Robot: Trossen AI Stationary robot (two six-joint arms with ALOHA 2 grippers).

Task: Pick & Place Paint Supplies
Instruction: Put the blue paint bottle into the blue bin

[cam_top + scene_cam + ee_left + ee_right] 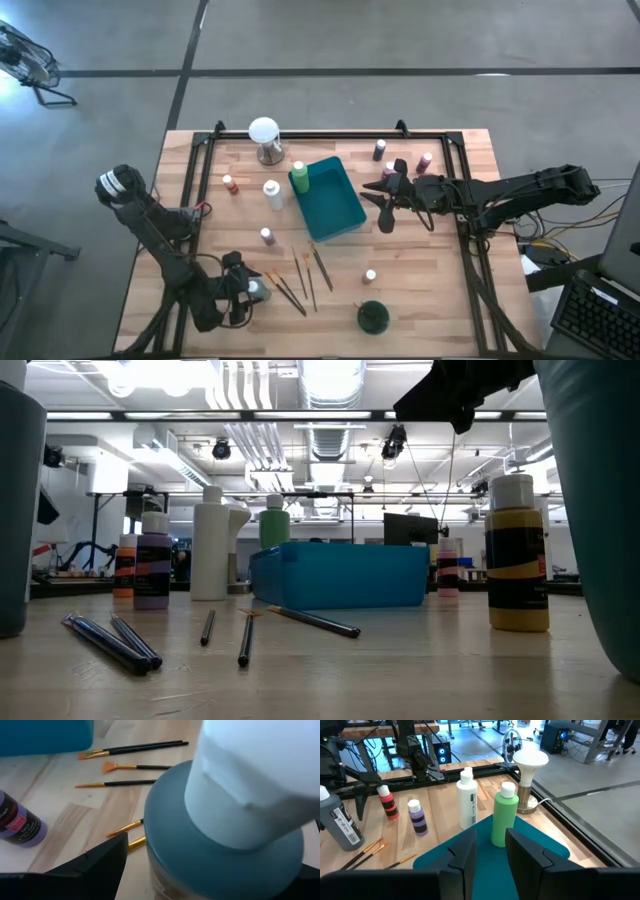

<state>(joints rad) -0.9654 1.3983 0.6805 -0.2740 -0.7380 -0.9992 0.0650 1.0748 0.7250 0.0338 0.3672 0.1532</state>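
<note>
At the desk's near edge, left of centre, the left gripper (247, 292) is open around a grey-bodied bottle (225, 850) with a white ribbed cap; in the left wrist view the bottle fills the frame and its lower part is cut off. Just right of it, thin brushes (300, 280) with orange bristles and dark handles lie fanned on the pale wood. Further right by the near edge stands a dark green cup (372, 317), with a small yellow bottle (369, 276) just behind.

Mid-desk sits the tray (347, 222), a teal plastic rectangle. A green bottle (299, 177) stands inside it, at its far left corner, a tall white bottle (272, 194) and a purple one (267, 236) to its left, a red one (229, 184) further left.

The right gripper (387, 196) hovers at the tray's right side, jaws narrowly apart and holding nothing. 3 small bottles stand near the far right corner, one partly hidden behind it. The lamp (264, 132) stands at the far edge.
</note>
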